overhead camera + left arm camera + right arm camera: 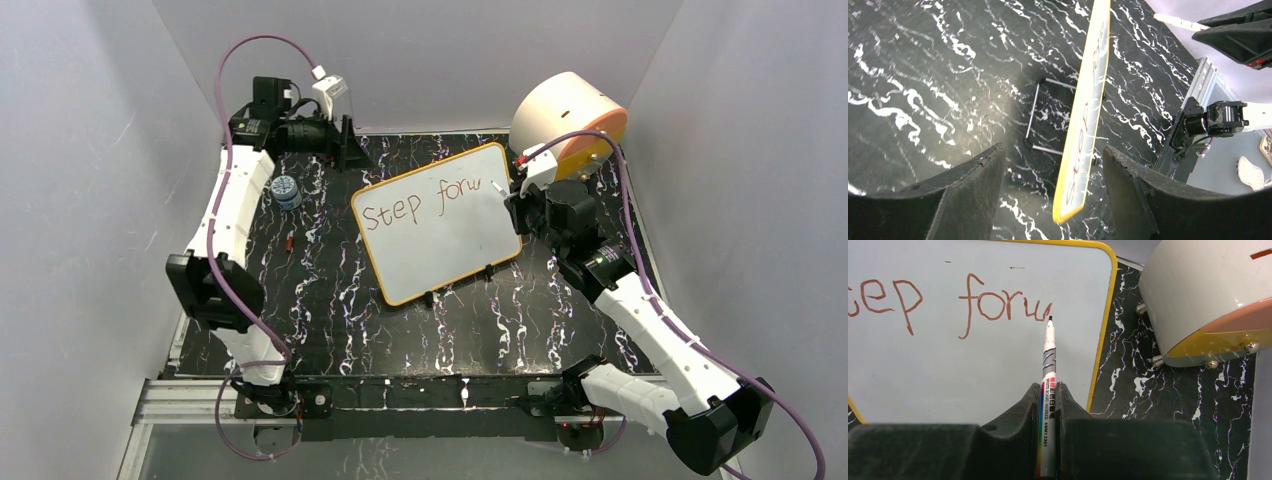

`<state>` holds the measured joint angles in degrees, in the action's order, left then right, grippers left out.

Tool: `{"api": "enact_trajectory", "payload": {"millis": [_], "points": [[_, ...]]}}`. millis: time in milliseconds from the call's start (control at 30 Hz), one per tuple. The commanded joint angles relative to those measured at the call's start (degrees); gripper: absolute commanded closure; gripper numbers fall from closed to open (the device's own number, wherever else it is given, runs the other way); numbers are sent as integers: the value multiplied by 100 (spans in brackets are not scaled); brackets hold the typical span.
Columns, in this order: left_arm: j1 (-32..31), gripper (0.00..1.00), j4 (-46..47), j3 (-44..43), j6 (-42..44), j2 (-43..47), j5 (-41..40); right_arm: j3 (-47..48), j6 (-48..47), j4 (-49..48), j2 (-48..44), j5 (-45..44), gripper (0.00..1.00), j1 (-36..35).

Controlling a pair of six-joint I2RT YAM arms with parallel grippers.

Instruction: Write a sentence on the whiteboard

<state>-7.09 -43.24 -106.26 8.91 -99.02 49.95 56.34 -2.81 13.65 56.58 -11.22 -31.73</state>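
The whiteboard [440, 225] with its orange-yellow frame stands tilted on the black marbled table. The sentence [425, 205] reads "Step forw" in reddish-brown marker on one line. My right gripper [512, 200] is shut on a white marker [1048, 390]; the marker tip is held just off the board near the end of the "w" [1040, 312]. My left gripper [350, 145] is open at the board's far left corner. In the left wrist view the whiteboard [1088, 100] shows edge-on between the open fingers [973, 195], which do not touch it.
A round peach-and-orange drum [570, 120] stands behind the board at the far right, close to my right gripper. A small blue-and-white jar [286, 191] and a small red bit [290, 241] lie at the left. Grey walls enclose the table.
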Motion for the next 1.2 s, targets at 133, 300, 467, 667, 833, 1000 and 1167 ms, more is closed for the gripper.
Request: {"api": "enact_trajectory", "payload": {"millis": [133, 300, 467, 667, 833, 1000, 1167], "points": [[-786, 32, -8, -855, -118, -1015, 180, -17, 9, -187, -189, -85, 100, 10], [-1041, 33, -16, -1297, -202, -1447, 311, -9, 9, -126, -177, -115, 100, 16], [-1268, 40, -9, -1490, -222, -1731, 380, -33, 8, -140, -210, -158, 100, 17], [-1287, 71, -317, -1545, -26, -1855, 426, -37, -7, -91, -208, -187, 100, 9], [-1286, 92, -1025, -1739, 489, -1771, 211, -41, -17, -62, -205, -64, 100, 16], [-1256, 100, -1561, -1686, 1026, -1560, -135, 17, -62, -71, -98, 224, 100, 16], [-1116, 100, -1762, -1475, 1239, -1331, -224, 95, -65, -93, 80, 420, 100, 3]]}}
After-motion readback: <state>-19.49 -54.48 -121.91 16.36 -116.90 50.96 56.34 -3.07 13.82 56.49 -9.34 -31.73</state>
